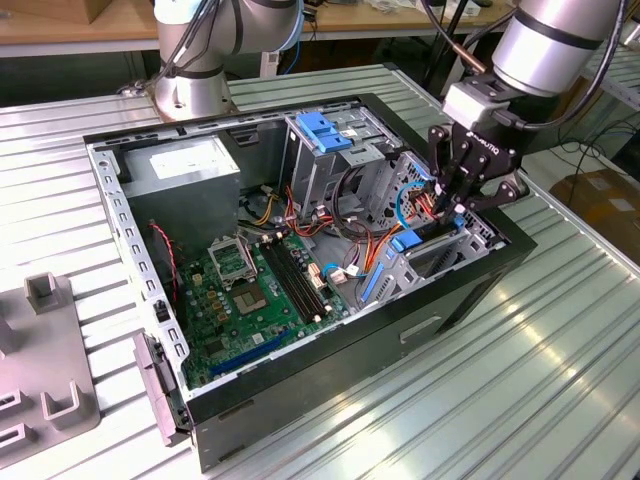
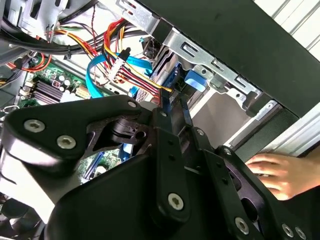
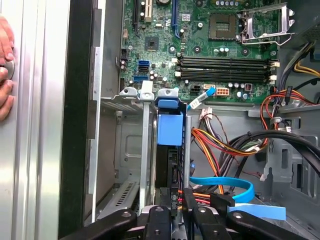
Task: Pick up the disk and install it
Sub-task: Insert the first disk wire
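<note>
The disk (image 3: 169, 165) stands on edge in the drive bay at the front corner of the open computer case (image 1: 300, 390), a blue tab (image 3: 170, 127) at its end. In the second wrist view its grey side and blue rail (image 2: 175, 82) run down into the metal bay. In the exterior view the disk (image 1: 412, 245) sits low in the bay on the right, with my gripper (image 1: 452, 215) directly above it. The black fingers (image 2: 166, 117) are at the disk's edge, and the gripper (image 3: 189, 197) is still part open.
A person's hand (image 2: 272, 172) rests on the table beside the case wall. Orange, yellow and blue cables (image 3: 225, 145) crowd next to the bay. The motherboard (image 1: 250, 290), a grey power supply box (image 1: 185, 170) and an upper cage with a blue latch (image 1: 325, 130) fill the case. A grey fixture (image 1: 40, 350) lies on the exterior view's left.
</note>
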You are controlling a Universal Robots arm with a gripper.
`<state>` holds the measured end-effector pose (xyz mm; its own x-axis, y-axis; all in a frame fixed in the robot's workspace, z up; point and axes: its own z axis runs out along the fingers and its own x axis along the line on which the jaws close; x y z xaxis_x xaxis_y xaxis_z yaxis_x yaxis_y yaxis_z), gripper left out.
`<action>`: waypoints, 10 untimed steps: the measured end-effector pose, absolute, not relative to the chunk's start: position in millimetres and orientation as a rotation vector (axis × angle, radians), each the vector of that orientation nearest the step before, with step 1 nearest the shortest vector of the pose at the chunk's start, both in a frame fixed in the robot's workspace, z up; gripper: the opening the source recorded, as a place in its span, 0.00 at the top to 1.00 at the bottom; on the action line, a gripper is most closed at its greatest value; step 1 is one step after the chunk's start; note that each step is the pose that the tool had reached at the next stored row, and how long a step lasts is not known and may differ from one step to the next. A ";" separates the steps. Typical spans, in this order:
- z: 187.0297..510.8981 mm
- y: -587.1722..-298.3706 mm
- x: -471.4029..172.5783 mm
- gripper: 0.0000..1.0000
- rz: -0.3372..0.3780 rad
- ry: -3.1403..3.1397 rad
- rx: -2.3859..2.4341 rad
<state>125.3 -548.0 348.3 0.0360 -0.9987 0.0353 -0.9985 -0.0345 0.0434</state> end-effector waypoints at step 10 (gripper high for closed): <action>348.5 -548.0 125.3 0.89 -0.007 -2.143 2.220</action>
<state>125.3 -548.0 348.5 0.0361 -0.9987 0.0356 -0.9985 -0.0345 0.0435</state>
